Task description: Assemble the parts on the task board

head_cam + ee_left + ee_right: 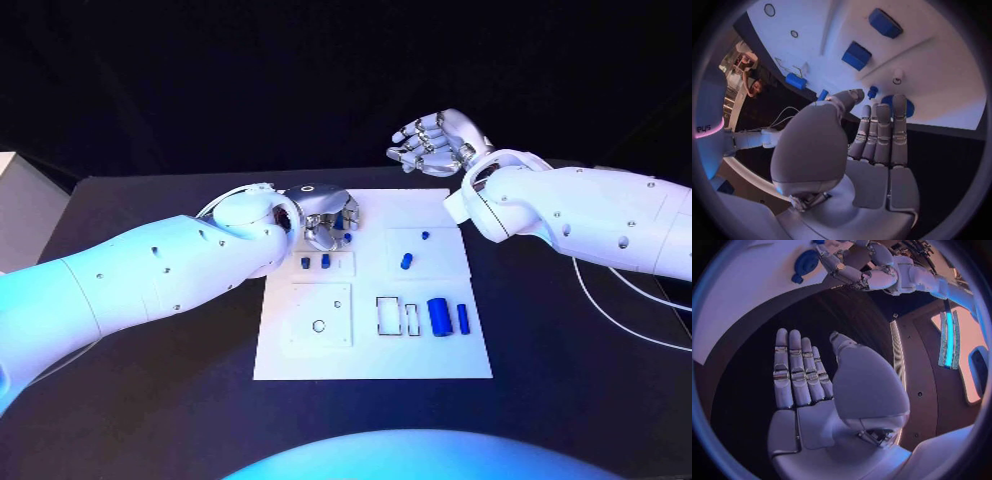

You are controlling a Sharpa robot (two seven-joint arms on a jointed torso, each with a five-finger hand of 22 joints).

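Task board (372,362) lies flat in the middle of the black table (130,400), with blue parts scattered over it: two small pegs (315,262) near the left robot hand (326,220), a short pin (407,262) toward the middle, and a thick cylinder (440,317) beside a slimmer rod (463,318) on the right side. The left robot hand hovers over the board's far left corner, fingers bent and close together, holding nothing. The right robot hand (433,140) is raised beyond the board's far edge, well clear of the parts, part open and empty.

The step in hand appears to be reaching for a first part. It would go best if the left hand came straight down over the nearest piece and closed thumb and fingers around its sides, so it does not roll away across the smooth plate.

From the left wrist, a blue round piece (907,106) shows just beyond the fingertips (882,110), partly hidden by them; the head view shows part of that piece between thumb and fingers. The right wrist view shows the flat open palm (814,405) plainly.
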